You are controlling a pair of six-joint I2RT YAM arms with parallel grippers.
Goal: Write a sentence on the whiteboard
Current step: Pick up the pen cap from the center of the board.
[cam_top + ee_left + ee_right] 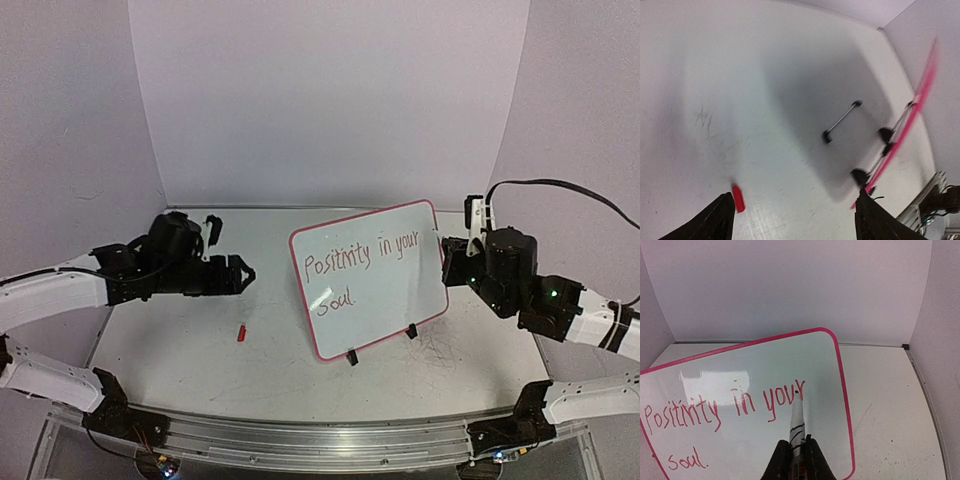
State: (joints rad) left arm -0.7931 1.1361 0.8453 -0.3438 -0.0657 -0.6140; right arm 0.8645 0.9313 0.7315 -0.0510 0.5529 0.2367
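Right gripper (796, 456) is clamped on a marker (797, 422), tip by the "r" in "your", can't tell if it touches. Left gripper (794, 200) hangs wide apart and empty near a red cap (738, 198). The sentence (735, 410) looks finished on the whiteboard (770, 360) standing mid-table, so basically done. Only the left wrist view catches a thin metal bar (841, 121) beside the board

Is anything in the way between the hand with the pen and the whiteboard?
No, nothing visible. The right gripper holds the marker, and its tip points straight at the whiteboard, by the word "your".
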